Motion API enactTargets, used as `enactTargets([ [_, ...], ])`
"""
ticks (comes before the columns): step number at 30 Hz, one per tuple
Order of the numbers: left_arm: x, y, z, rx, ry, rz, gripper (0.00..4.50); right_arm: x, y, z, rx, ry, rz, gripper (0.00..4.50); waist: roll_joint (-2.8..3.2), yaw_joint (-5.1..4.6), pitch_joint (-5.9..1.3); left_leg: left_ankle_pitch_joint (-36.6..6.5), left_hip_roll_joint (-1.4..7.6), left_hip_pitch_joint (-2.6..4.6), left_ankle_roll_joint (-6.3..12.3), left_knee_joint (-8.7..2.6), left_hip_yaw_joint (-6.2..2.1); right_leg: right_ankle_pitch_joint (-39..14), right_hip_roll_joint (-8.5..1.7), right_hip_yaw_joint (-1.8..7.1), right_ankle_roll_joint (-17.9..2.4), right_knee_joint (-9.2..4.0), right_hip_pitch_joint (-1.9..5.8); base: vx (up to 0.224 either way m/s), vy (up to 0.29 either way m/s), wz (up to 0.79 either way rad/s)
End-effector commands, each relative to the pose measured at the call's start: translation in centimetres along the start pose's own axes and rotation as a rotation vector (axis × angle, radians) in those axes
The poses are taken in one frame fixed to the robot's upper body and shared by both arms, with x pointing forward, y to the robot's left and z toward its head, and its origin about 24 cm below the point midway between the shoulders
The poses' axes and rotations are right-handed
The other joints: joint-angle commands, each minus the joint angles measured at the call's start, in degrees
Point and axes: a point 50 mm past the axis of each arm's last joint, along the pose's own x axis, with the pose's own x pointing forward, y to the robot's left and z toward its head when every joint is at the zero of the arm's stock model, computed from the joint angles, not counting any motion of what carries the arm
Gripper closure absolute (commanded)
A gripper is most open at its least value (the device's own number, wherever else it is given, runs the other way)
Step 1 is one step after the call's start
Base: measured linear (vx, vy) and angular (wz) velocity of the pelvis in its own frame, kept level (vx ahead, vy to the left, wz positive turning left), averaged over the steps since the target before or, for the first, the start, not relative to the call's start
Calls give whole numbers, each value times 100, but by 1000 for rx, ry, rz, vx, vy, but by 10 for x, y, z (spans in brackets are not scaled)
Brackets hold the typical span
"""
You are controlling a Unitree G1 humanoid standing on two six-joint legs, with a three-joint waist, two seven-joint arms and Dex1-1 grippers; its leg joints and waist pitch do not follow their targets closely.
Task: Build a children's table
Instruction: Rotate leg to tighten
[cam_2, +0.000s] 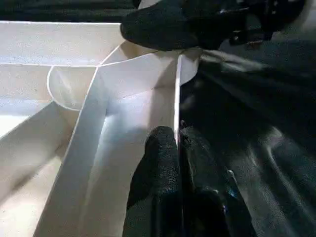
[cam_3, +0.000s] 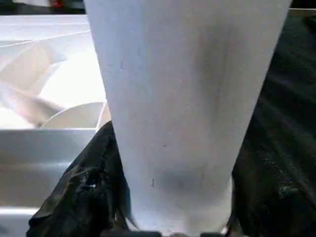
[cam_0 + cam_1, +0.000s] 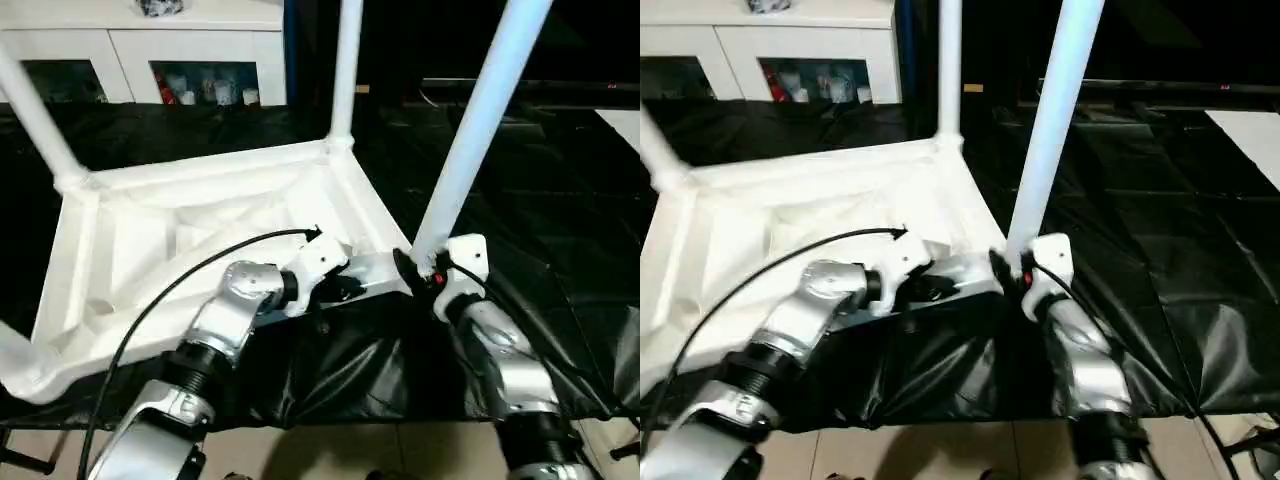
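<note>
A: Tabletop [image 3: 200, 230] is lying underside-up on the black surface [image 3: 560, 250]; three legs are standing in sockets.

B: Right gripper [image 3: 425, 268] is grasping the fourth leg [image 3: 480, 120] at the near corner; left gripper [image 1: 177, 148] is pinching the rim.

Colour survey: white parts showing against black ground.
Tabletop [image 3: 200, 215] and legs [image 3: 480, 120] are showing plain white; sheeting [image 3: 520, 200] glossy black; forearms [image 3: 505, 360] silver; cabinet [image 3: 140, 45] white; gripper fingers [image 1: 168, 168] black.

The upturned tabletop [image 3: 200, 230] lies on the black sheet [image 3: 560, 250], cabinet [image 3: 150, 50] behind, legs [image 3: 480, 120] standing from its corners.
</note>
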Motion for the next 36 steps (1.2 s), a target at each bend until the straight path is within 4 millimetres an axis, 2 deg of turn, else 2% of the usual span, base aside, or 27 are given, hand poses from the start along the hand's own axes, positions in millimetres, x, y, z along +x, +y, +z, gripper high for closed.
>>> enactTargets([
  [1, 27, -31, -5, -34, 13, -128, 450, 9, 41, -7, 23, 28, 186, 112, -38, -16, -187, -2291, 79, 25, 89, -431, -66, -2565, -149, 126, -683, -531, 129, 0, 0, 0],
  [4, 21, -27, -6, 3, 5, -141, 450, 6, 35, -1, 12, 8, 247, 101, -29, -26, -210, -2125, 85, 0, 151, -426, -59, -2213, -141, 127, -779, -498, 158, 0, 0, 0],
  [6, 15, -24, -8, 25, 7, -158, 450, 3, 30, 0, -19, 15, 299, 70, -32, -26, -220, -2021, 90, -12, 227, -412, -47, -1907, -136, 124, -895, -469, 188, 0, 0, 0],
  [13, -12, -11, -20, 53, 46, -245, 450, -13, 7, 9, -143, 51, 561, 70, -39, -4, -231, -1692, 100, -20, 410, -367, -20, -1667, -172, 118, -1139, -428, 229, 0, 0, 0],
  [14, -18, -8, -21, 60, 51, -266, 450, -19, 3, 11, -156, 64, 635, 70, -72, -9, -241, -1581, 101, -19, 442, -349, -8, -1494, -163, 120, -1204, -406, 236, 0, 0, 0],
  [15, -18, -8, -21, 60, 51, -266, 450, -19, 3, 11, -156, 64, 635, 70, -59, 10, -244, -1531, 99, -18, 475, -347, -17, -1414, -162, 113, -1236, -391, 251, 0, 0, 0],
  [16, -26, -5, -23, 62, 60, -294, 450, -26, -1, 14, -172, 85, 731, 70, -62, 11, -249, -1432, 102, -24, 541, -336, -13, -1208, -154, 109, -1301, -368, 268, 0, 0, 0],
  [17, -28, -4, -24, 60, 64, -300, 450, -28, -3, 14, -178, 92, 752, 70, -49, 15, -258, -1332, 107, -17, 615, -323, -10, -984, -153, 109, -1391, -339, 273, 0, 0, 0],
  [18, -31, -2, -25, 69, 73, -315, 450, -30, -5, 15, -180, 105, 787, 70, -67, 6, -247, -1273, 116, -22, 660, -321, 1, -858, -159, 107, -1468, -332, 260, 0, 0, 0],
  [20, -34, -1, -26, 72, 80, -330, 450, -32, -7, 15, -181, 120, 819, 84, -68, 20, -250, -1223, 114, -15, 684, -311, 6, -828, -167, 105, -1535, -320, 270, 0, 0, 0],
  [21, -37, 0, -27, 78, 86, -344, 450, -34, -9, 15, -182, 138, 854, 96, -84, 41, -246, -1233, 114, -7, 696, -308, 12, -923, -158, 96, -1538, -327, 275, 0, 0, 0],
  [23, -42, 3, -28, 83, 98, -368, 450, -36, -11, 14, -188, 178, 910, 106, -78, 75, -231, -1313, 126, -1, 658, -312, 18, -1129, -158, 91, -1521, -329, 267, 0, 0, 0],
  [26, -45, 5, -28, 95, 112, -391, 450, -37, -10, 13, -192, 212, 968, 127, -84, 139, -222, -1417, 149, 21, 538, -325, 20, -1387, -175, 103, -1444, -334, 252, 0, 0, 0],
  [29, -46, 6, -28, 96, 115, -403, 450, -37, -8, 14, -184, 215, 994, 146, -96, 158, -233, -1344, 147, 19, 493, -322, 18, -1310, -177, 107, -1446, -321, 256, 0, 0, 0],
  [30, -47, 6, -28, 97, 117, -412, 450, -36, -7, 14, -184, 217, 1008, 167, -91, 161, -233, -1308, 144, 15, 494, -320, 18, -1241, -174, 107, -1460, -314, 258, 0, 0, 0],
  [36, -47, 5, -29, 92, 112, -430, 450, -38, -1, 13, -162, 218, 1048, 188, -93, 169, -239, -1199, 131, 12, 531, -302, 26, -1069, -173, 103, -1517, -293, 266, 0, 0, 0],
])
